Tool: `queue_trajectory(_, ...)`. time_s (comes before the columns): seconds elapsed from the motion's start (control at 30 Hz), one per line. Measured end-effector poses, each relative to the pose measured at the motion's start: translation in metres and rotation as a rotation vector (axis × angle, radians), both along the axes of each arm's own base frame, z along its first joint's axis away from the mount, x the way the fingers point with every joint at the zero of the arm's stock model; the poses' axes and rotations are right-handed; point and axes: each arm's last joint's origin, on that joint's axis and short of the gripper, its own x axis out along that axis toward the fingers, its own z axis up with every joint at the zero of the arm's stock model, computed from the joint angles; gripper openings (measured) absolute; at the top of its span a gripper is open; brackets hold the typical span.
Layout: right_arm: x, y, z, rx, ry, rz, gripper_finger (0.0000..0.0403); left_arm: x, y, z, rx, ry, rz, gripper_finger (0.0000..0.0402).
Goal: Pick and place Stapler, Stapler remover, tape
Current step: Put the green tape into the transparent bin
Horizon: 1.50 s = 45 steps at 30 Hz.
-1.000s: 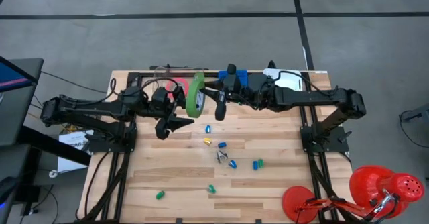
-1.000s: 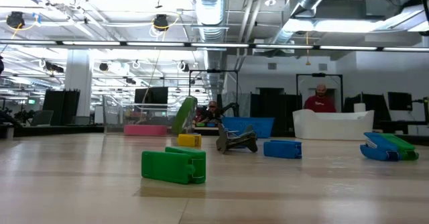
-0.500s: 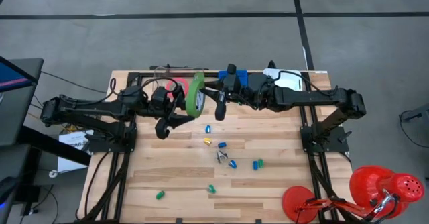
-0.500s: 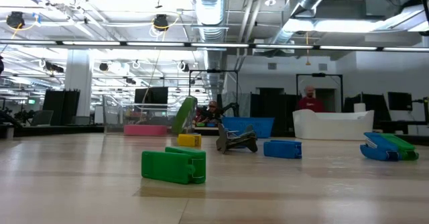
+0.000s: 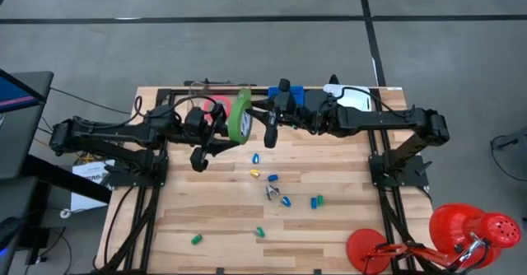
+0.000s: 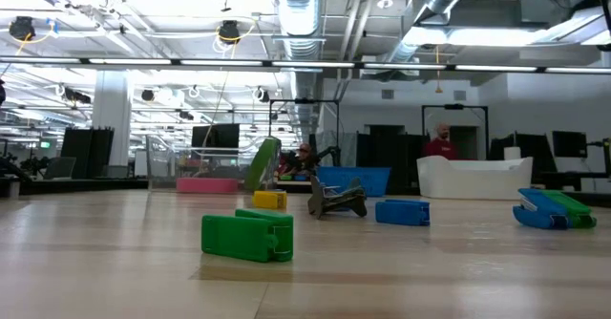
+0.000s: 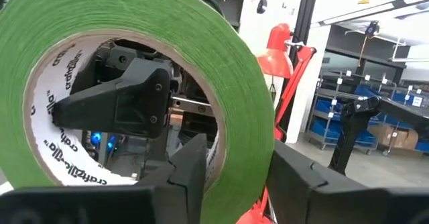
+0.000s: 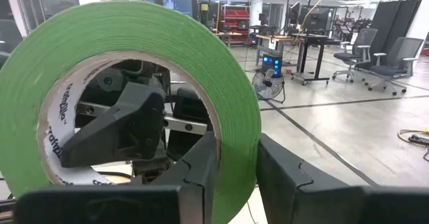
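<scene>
1. Compared with a second ago, left gripper point(image 5: 221, 140) narrowed from a wide spread onto the green tape roll point(image 5: 240, 115); roll itself, right arm and the scattered pieces unmoved
2. In the left wrist view, one dark finger point(image 7: 191, 167) inside the ring's open centre, the other outside the green band, wall of the roll pinched between them
3. Right gripper point(image 5: 260, 120) likewise clamped on the same roll from the opposite side; in its wrist view, one finger point(image 8: 201, 163) inside the hole, one outside, rim of the green tape roll point(image 8: 201, 56) between
4. Roll held on edge above the far middle of the wooden table point(image 5: 214, 217), between the two grippers; flat faces turned toward the two arms, hole's axis running left to right, ring tilted rather than plumb in the low view point(image 6: 261, 163)
5. Smooth green outer band, pale cardboard core with dark printed lettering, wide open centre
6. Pink-red tape roll point(image 5: 216, 110) just beside it on the left arm's side
7. Small blocky plastic pieces, green, blue and yellow, scattered on the pale planks; a green one point(image 6: 247, 236) nearest the low camera
</scene>
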Motion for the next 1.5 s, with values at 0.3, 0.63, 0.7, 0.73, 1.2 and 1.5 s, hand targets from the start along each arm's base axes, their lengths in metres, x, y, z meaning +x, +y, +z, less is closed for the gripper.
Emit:
queue_trajectory(0.3, 0.000, 0.000, 0.000, 0.020, -0.006, -0.001, 0.0106, 0.000, 0.000, 0.001, -0.003, -0.003, -0.002, 0.0107)
queue_trajectory(0.63, -0.007, 0.000, 0.010, 0.043, -0.047, 0.001, 0.0214, 0.000, 0.000, -0.001, -0.016, 0.012, -0.002, 0.0083)
queue_trajectory(0.7, -0.013, 0.000, 0.015, 0.043, -0.056, 0.001, 0.0227, 0.000, 0.000, -0.001, -0.013, 0.011, -0.001, 0.0080)
queue_trajectory(0.73, -0.015, 0.001, 0.019, 0.044, -0.077, 0.003, 0.0232, 0.000, 0.000, -0.001, -0.013, 0.010, 0.001, 0.0079)
queue_trajectory(1.2, -0.083, 0.003, 0.063, 0.045, -0.094, 0.004, 0.0224, -0.001, 0.025, -0.001, -0.013, 0.007, 0.135, 0.0084)
queue_trajectory(1.5, -0.101, 0.003, 0.065, 0.095, -0.041, 0.001, 0.0198, -0.009, 0.064, -0.001, -0.014, 0.011, 0.308, 0.0085)
